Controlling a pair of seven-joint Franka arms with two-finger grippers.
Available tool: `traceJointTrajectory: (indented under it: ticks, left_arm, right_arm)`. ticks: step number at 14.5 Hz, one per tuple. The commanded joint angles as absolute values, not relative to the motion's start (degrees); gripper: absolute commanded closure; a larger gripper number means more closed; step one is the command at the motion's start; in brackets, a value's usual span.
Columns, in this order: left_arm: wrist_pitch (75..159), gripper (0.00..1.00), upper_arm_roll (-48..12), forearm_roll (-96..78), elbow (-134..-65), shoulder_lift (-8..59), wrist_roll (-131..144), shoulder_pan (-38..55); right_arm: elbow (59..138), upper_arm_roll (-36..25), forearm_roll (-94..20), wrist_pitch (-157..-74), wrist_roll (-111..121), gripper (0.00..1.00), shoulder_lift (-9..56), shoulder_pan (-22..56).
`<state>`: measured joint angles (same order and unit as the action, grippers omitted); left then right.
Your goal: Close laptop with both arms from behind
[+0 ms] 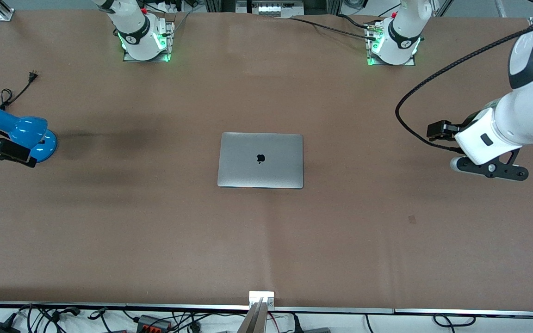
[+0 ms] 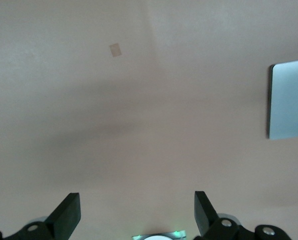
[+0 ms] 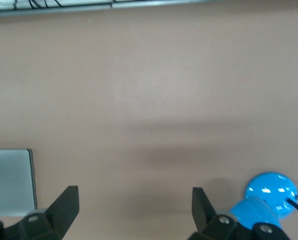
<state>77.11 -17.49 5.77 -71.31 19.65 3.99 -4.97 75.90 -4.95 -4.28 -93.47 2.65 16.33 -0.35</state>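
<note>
Slim space-grey metal laptop (image 1: 260,160), lid shut, frame centre.
Left gripper (image 2: 137,212) and right gripper (image 3: 135,210): spread wide, empty, still moving near frame edges.

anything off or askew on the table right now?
Nothing stands out. The laptop lies shut, flat and square mid-table. The blue desk lamp stands at the right arm's end, its cord trailing loose beside it.

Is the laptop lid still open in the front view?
No, the laptop lies shut and flat on the table, its lid with the dark logo facing up and no keyboard or screen showing.
</note>
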Motion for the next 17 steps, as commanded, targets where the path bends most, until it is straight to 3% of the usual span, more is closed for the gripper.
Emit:
traceJointTrajectory:
  ticks: [1,3,6,9,11,12,16,17]
  left_arm:
    - [84.2,0.00,-2.0,-1.9,-83.5,10.9,4.0,2.9]
    - [88.9,0.00,5.2,-2.8,-85.6,8.1,3.9,7.6]
    - [92.4,0.00,7.2,-2.2,-90.6,2.1,3.3,10.1]
    - [93.7,0.00,5.2,-1.8,-93.1,0.4,3.3,7.4]
    - [95.8,0.00,-3.8,-1.8,-95.0,-1.4,3.2,-0.5]
    - [95.5,0.00,-4.9,-1.8,-95.3,-1.8,3.3,-1.4]
    - [102.2,0.00,-4.5,-1.8,-104.2,-8.2,3.3,0.6]
    - [101.3,0.00,-4.0,-1.8,-103.3,-8.1,3.3,0.9]
  right_arm:
    - [81.3,-3.4,-1.8,-92.2,3.1,0.00,11.2,-0.7]
    - [85.8,-3.3,0.3,-93.4,2.9,0.00,8.1,-0.6]
    - [91.6,-3.2,0.6,-95.1,2.7,0.00,4.6,-0.7]
    - [99.9,-3.2,0.6,-99.7,2.7,0.00,-0.8,-0.8]
    - [103.4,-3.2,0.6,-100.0,2.7,0.00,-3.6,-0.8]
    - [104.0,-3.2,0.6,-99.7,2.7,0.00,-4.1,-0.8]
    - [104.5,-3.2,0.6,-98.8,2.7,0.00,-5.4,-0.8]
    - [104.3,-3.2,0.5,-99.1,2.6,0.00,-5.4,-0.8]
